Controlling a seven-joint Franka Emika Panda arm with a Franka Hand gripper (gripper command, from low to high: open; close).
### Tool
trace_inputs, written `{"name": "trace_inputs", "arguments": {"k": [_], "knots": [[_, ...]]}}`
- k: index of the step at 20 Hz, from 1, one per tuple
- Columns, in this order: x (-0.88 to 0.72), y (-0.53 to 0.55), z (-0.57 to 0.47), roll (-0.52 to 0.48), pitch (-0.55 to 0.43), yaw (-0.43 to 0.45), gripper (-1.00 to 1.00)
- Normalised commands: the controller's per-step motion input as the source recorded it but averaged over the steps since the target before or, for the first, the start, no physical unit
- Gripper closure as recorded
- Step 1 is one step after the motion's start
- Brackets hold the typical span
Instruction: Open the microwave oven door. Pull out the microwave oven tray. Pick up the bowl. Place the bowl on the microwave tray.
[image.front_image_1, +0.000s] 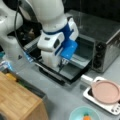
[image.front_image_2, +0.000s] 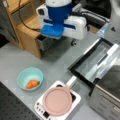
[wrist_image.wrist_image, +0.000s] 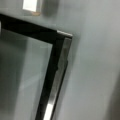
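— Beside the microwave oven (image.front_image_1: 105, 47), what do you record in a front view?

— Its door (image.front_image_1: 72, 67) lies folded down flat, glass upward, the bar handle at the edge farthest from the oven. The gripper (image.front_image_1: 63, 63) hangs just above that glass, near the handle edge. Whether its jaws are apart or together, I cannot tell. The bowl (image.front_image_1: 83, 114), teal with an orange piece inside, sits well apart from the oven toward the view's bottom. A pink plate (image.front_image_1: 106, 91) rests on a white cooktop (image.front_image_1: 87, 94) between bowl and oven.

— And the other outside camera?

— Same oven (image.front_image_2: 107, 100), door (image.front_image_2: 93, 61) down and flat. The arm's blue-and-white wrist (image.front_image_2: 58, 21) stands off the door's far edge; a fingertip is visible below it. The bowl (image.front_image_2: 30, 78) sits well apart from the oven, beyond the plate (image.front_image_2: 57, 100). A wooden cabinet (image.front_image_2: 25, 32) stands farther off still.

— Wrist camera?

— One corner of the door frame (wrist_image.wrist_image: 58, 47) over the grey table (wrist_image.wrist_image: 97, 75); no fingers in sight. I cannot pick out the oven tray in any view.
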Motion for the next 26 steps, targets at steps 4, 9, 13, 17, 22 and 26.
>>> {"name": "trace_inputs", "arguments": {"k": [4, 9, 13, 17, 22, 26], "knots": [[0.29, -0.08, 0.17, -0.113, 0.254, 0.032, -1.0], [0.29, -0.08, 0.17, -0.113, 0.254, 0.032, -1.0], [0.26, -0.05, 0.15, -0.219, 0.293, -0.175, -1.0], [0.18, 0.07, 0.17, -0.18, 0.294, -0.113, -1.0], [0.21, 0.01, 0.18, -0.156, 0.256, 0.043, -1.0], [0.32, -0.17, 0.12, -0.171, 0.211, 0.112, -1.0]]}}
